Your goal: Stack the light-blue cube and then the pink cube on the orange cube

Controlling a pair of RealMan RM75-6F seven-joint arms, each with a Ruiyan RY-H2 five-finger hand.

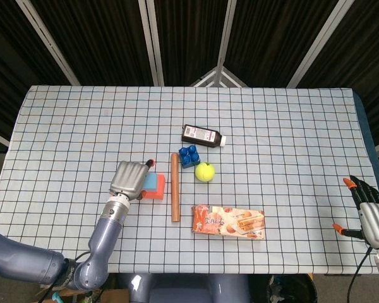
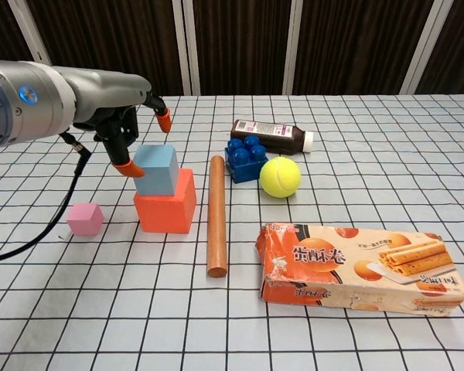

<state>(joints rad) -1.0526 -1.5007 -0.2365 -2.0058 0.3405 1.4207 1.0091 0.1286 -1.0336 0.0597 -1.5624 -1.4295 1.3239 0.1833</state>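
Observation:
The light-blue cube (image 2: 156, 170) rests on top of the orange cube (image 2: 166, 207), slightly turned against it. The pink cube (image 2: 85, 219) lies on the cloth to the left of that stack. My left hand (image 2: 124, 124) hovers at the stack's upper left with its fingers apart. One orange fingertip (image 2: 164, 120) stands clear above the blue cube, and another (image 2: 127, 166) lies close by its left face. From the head view, the left hand (image 1: 129, 178) covers part of the light-blue cube (image 1: 153, 183); the pink cube is hidden there. My right hand (image 1: 369, 214) is open at the table's right edge, holding nothing.
A wooden rod (image 2: 216, 212) lies just right of the stack. Behind it are a blue studded brick (image 2: 246, 158), a tennis ball (image 2: 280, 176) and a dark bottle (image 2: 271, 135) on its side. An orange biscuit box (image 2: 359, 267) lies at the front right.

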